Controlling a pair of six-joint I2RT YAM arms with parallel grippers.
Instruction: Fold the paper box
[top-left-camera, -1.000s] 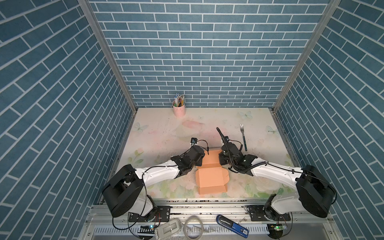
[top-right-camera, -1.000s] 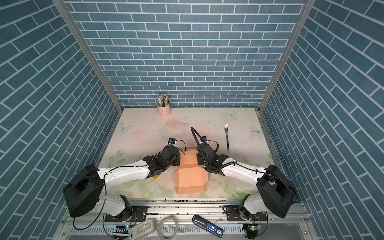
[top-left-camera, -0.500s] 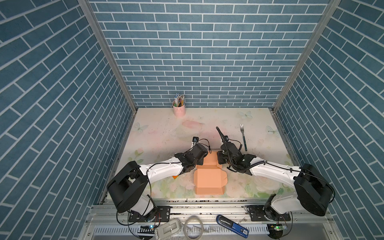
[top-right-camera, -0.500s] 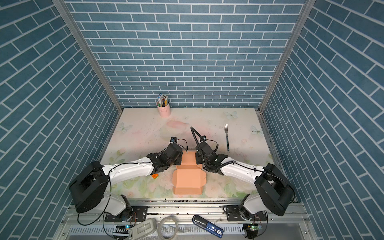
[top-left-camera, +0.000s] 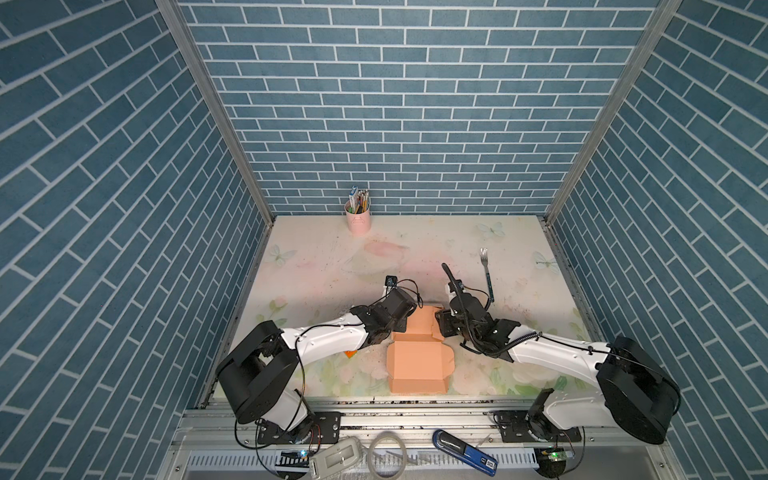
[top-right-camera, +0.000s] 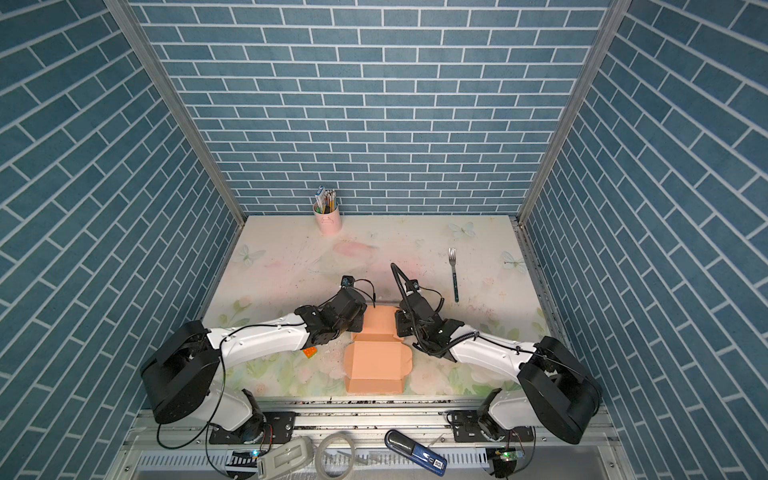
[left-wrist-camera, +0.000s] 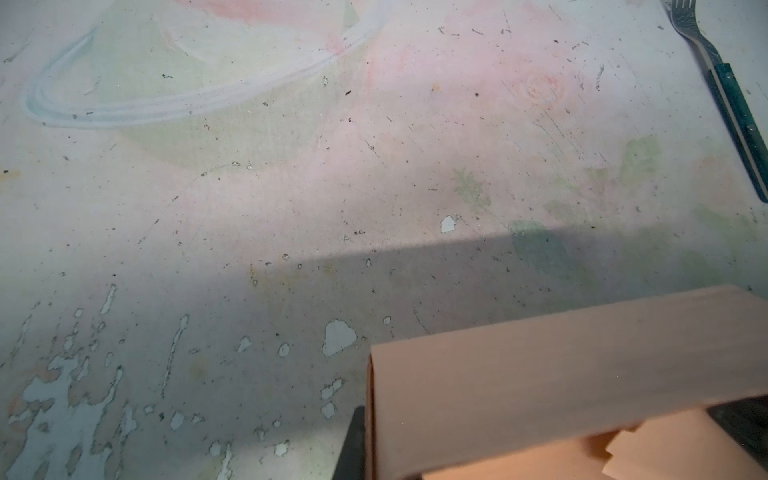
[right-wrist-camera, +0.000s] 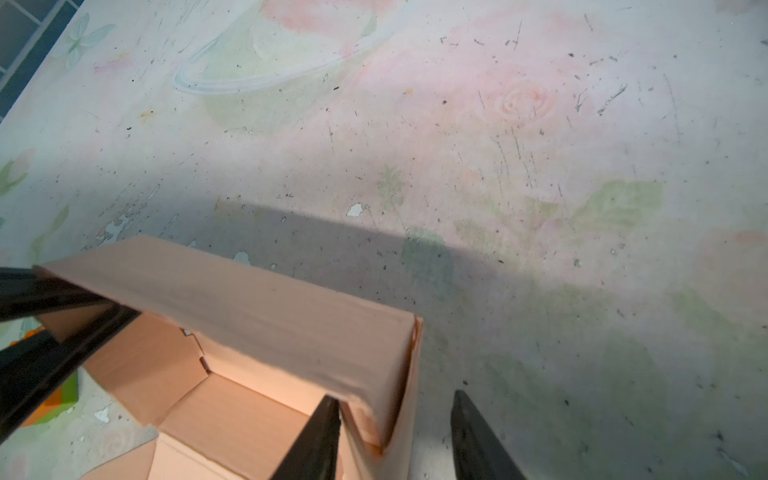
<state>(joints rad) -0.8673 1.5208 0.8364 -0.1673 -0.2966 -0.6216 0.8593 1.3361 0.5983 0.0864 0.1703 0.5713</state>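
Left of the left gripper, just beside its white forearm, a small orange toy brick lies on the tabletop. The tabletop is a pale floral print, scuffed, speckled with dark nicks and chipped to white in patches. Well beyond those fingers, against the blue brick-pattern back wall, a pink cylindrical cup stands upright holding pencils.

The left gripper's black fingers are closed on the paper box, pinching the left end of its raised far wall. The thin peach cardboard is caught between them. The box sits between the two pairs of fingers and reaches toward the table's near edge. It is matte, smooth die-cut card with straight creases. Its far part stands as a shallow open tray, the far wall folded over at its top edge, with angled flaps lying inside on the floor. Its near part is a rectangular panel with narrow, angled-corner flaps along its edges, lying flat on the table nearer than both pairs of fingers.

The right gripper has its tapered black fingers apart, straddling the tray's far right corner. One finger is inside the tray, just beside the folded wall. The other is outside, clear of the card, with bare table showing between them.

Right of the right fingers and a little beyond them, a metal fork with a slim dark teal handle lies flat. Its tines point toward the back wall, and it is apart from the box.
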